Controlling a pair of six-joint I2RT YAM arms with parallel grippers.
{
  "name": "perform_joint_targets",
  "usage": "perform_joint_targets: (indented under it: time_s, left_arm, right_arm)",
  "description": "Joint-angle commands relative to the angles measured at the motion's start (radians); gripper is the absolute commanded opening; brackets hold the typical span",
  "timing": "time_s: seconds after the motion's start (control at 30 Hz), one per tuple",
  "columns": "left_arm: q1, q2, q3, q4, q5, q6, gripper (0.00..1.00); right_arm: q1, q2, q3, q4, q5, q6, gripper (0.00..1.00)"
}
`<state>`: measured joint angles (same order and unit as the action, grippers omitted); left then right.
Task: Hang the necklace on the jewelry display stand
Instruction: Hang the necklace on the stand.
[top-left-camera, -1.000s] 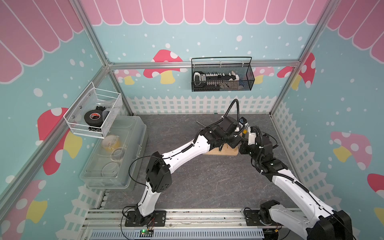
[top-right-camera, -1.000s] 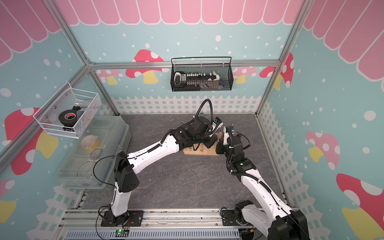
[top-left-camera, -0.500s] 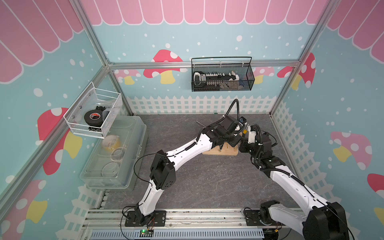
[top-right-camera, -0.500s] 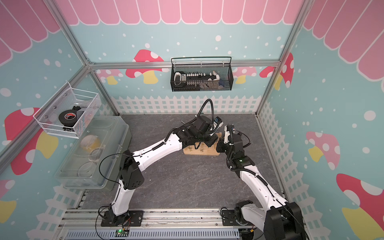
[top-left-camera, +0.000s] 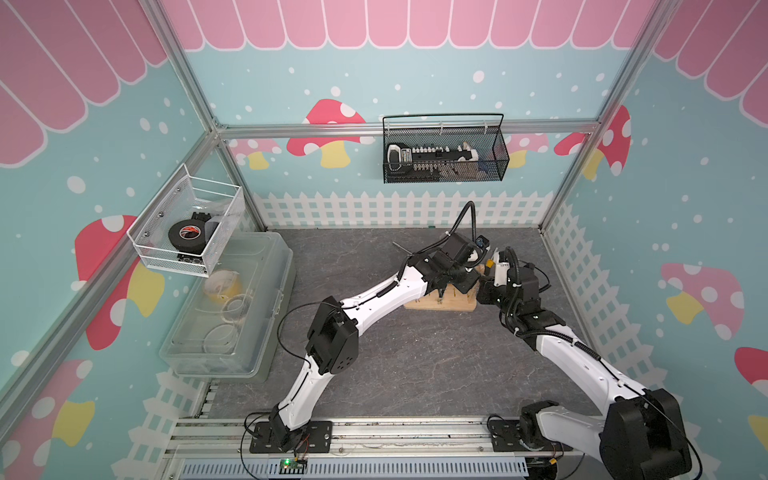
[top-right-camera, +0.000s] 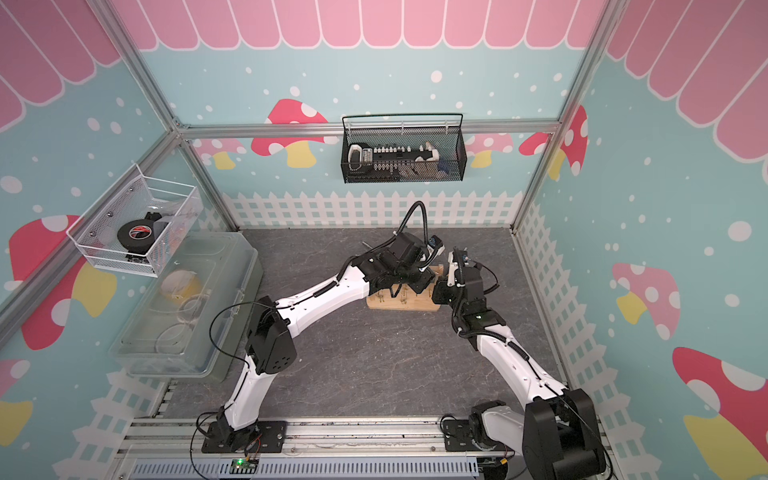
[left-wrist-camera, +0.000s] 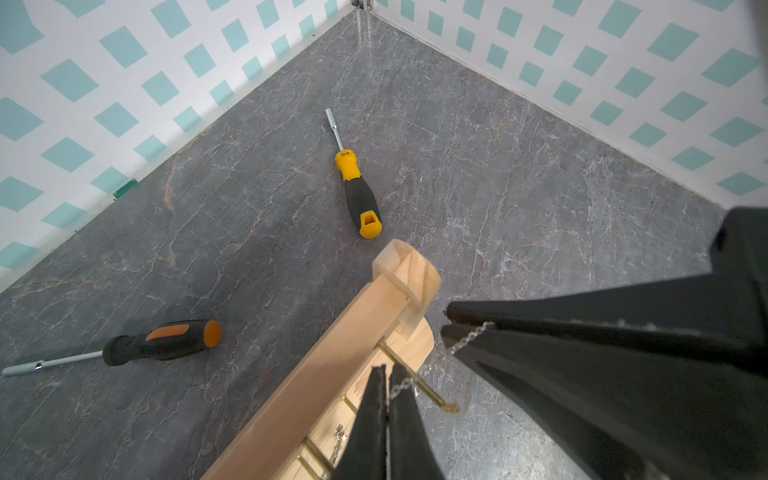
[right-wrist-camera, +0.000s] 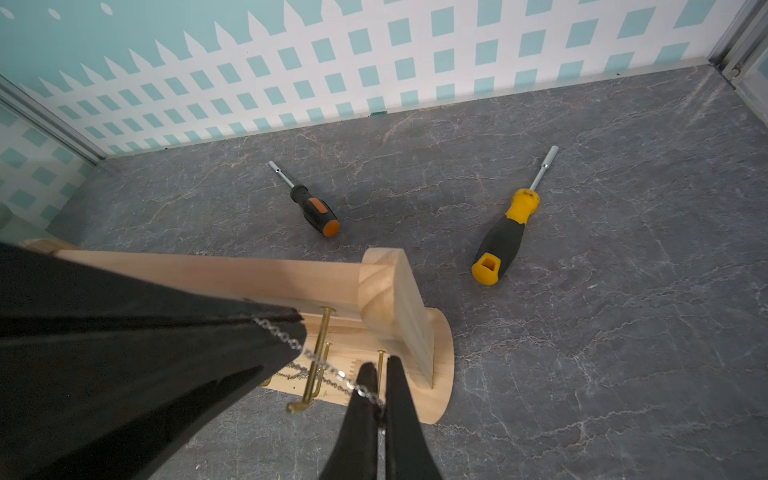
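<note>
Tally of the scene
Two nut drivers: orange-handled driver (left-wrist-camera: 162, 343), yellow-handled driver (left-wrist-camera: 359, 195). One jewelry display stand (right-wrist-camera: 208, 270), one necklace (right-wrist-camera: 324, 365). Two baskets: white basket (top-left-camera: 226, 226) at 10 o'clock, black basket (top-left-camera: 446, 174) at 12. One clear box (top-left-camera: 257, 270), one tape roll (top-left-camera: 178, 239).

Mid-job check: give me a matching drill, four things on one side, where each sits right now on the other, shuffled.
Things
1 necklace
2 yellow-handled driver
3 jewelry display stand
4 black tape roll

Places
a in the white wall basket
b pinched by left tool and right tool
c lying flat on the grey tabletop
d standing upright on the tabletop

Pairs: 1-b; 2-c; 3-d; 4-a
</note>
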<state>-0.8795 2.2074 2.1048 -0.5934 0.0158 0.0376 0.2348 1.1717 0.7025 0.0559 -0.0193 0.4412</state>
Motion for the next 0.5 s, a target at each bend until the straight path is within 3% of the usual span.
perform_joint_targets:
  time_s: [0.0,0.47]
  left_arm:
    - [0.014,0.014,0.041,-0.004,0.001,0.015,0.09]
    - [0.014,-0.002,0.022,-0.003,0.025,-0.004,0.17]
  right_arm:
    - [-0.014,0.013,-0.017,0.012,0.01,0.019,0.02]
    - [-0.019,0.035,-0.05,0.032,-0.004,0.04,0.03]
